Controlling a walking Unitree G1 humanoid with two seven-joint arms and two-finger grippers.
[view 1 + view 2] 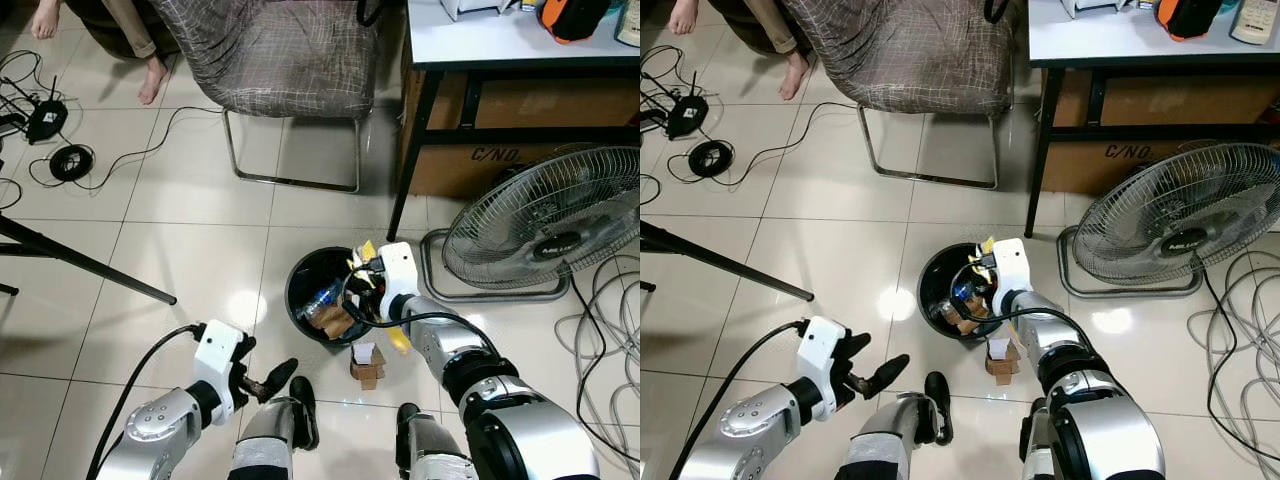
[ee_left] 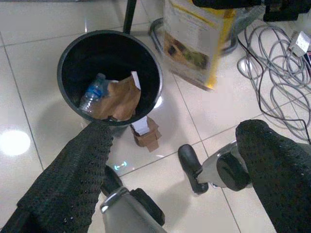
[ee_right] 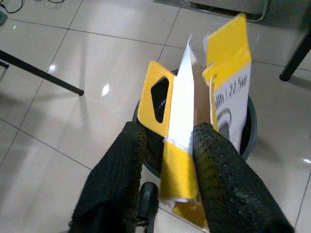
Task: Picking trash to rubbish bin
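The right gripper [image 3: 167,160] is clamped on a flattened yellow-and-white cardboard carton [image 3: 194,121], its two black fingers [image 3: 221,179] pressing the carton's lower end from either side, and it holds the carton over the right-hand rim of the round black plastic rubbish bin [image 1: 300,275]. The left gripper [image 1: 872,365] hangs low on the robot's left with its fingers spread apart and nothing between them, well apart from the bin.

Largest around the bin: a grey checked fabric chair on a bent metal frame [image 1: 280,50] stands beyond it, with a stretch of bare pale tile floor [image 1: 200,200] between the two. To the right a white-topped table with black legs [image 1: 500,45] has one leg coming down near the bin's far right side, and a round wire-caged floor fan [image 1: 550,220] sits just right of that, its base ring close to the bin. A black tripod leg [image 1: 90,265] slants across the floor on the left, leaving open tile between it and the bin.

Inside the bin lie crumpled brown cardboard [image 2: 119,99] and a clear plastic bottle with a blue label [image 2: 92,92]. A small brown cardboard box with a white flap [image 1: 367,365] sits on the floor just in front of the bin, near the robot's black feet [image 1: 300,400]. Grey cables [image 1: 610,330] coil on the far right.
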